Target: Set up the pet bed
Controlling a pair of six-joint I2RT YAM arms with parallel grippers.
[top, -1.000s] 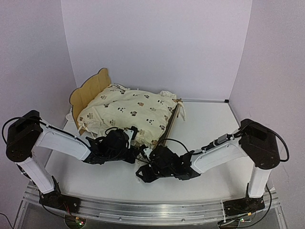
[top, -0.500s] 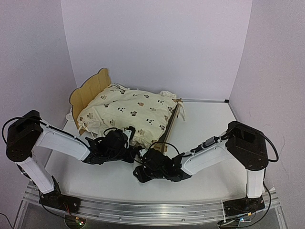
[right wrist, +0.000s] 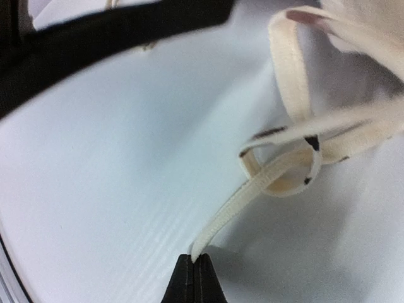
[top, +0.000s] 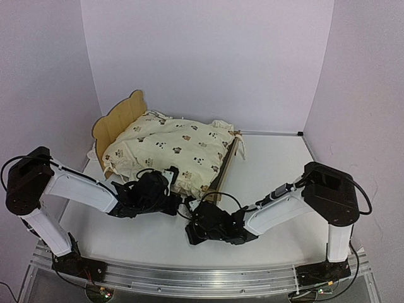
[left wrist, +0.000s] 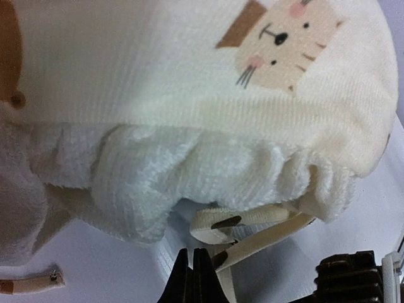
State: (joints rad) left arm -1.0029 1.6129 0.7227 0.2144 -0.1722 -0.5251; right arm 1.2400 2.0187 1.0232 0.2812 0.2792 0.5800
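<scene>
Three plain walls box scene: back wall, left wall, right wall. All matte, pale lilac-white. Side walls angle outward toward near side. Table white, smooth, spans space between walls; wrist views show faint ribbed lines in its surface. Thin dark strip along far right, where table meets back wall. Silvery slotted rail runs left to right along near edge of table. Light soft, even; shadows on table faint, blurred at edges.

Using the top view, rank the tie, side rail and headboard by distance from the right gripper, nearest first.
From the right gripper:
1. tie: pinched in its fingertips.
2. side rail: just beyond, slanting away to the right.
3. headboard: far back left.
</scene>
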